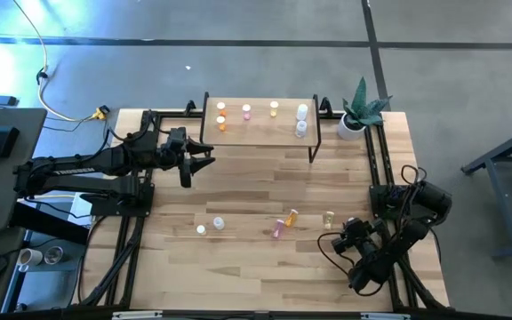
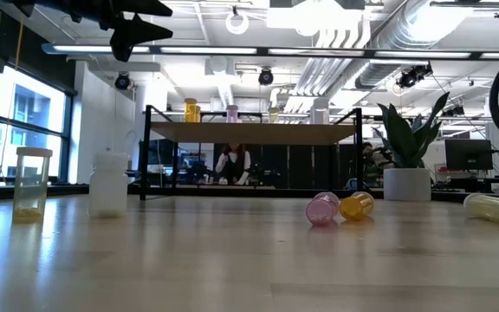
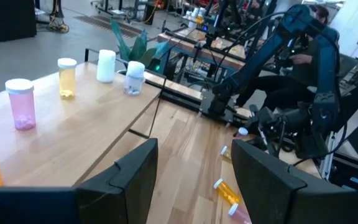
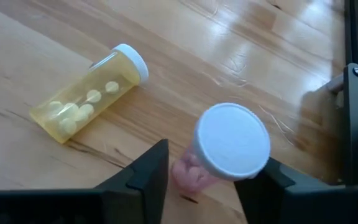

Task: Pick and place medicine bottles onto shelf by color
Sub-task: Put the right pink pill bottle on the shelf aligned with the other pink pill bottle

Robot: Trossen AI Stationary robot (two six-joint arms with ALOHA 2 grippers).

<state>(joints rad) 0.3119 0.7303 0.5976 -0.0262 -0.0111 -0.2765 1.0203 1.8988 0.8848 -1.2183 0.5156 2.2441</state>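
My right gripper [image 1: 351, 229] is low over the table's near right part, open, with its fingers on either side of a pink bottle [image 4: 229, 146] whose white cap faces the wrist camera. The gripper hides this bottle in the high view. A yellow bottle [image 4: 89, 93] lies on its side just to the left of it. The shelf [image 1: 260, 131] stands at the far edge and carries orange [image 1: 221, 123], pink [image 1: 246, 111], yellow [image 1: 274, 108] and white [image 1: 302, 111] bottles upright. My left gripper [image 1: 204, 163] hovers open, high above the table near the shelf's left end. My right gripper has one finger [image 4: 257, 183] right at the edge of the pink bottle's cap [image 4: 253, 162]. The other finger [image 4: 148, 177] stands a little apart from the cap, beside the pink body. The fingers slant down from the near right. Whether either finger touches, I cannot tell.
On the table's near middle lie a pink bottle [image 1: 278, 229] and an orange one [image 1: 292, 216], both on their sides. A clear bottle [image 1: 218, 222] and a white one [image 1: 201, 229] stand upright to their left. A potted plant [image 1: 360, 111] stands at the far right corner.
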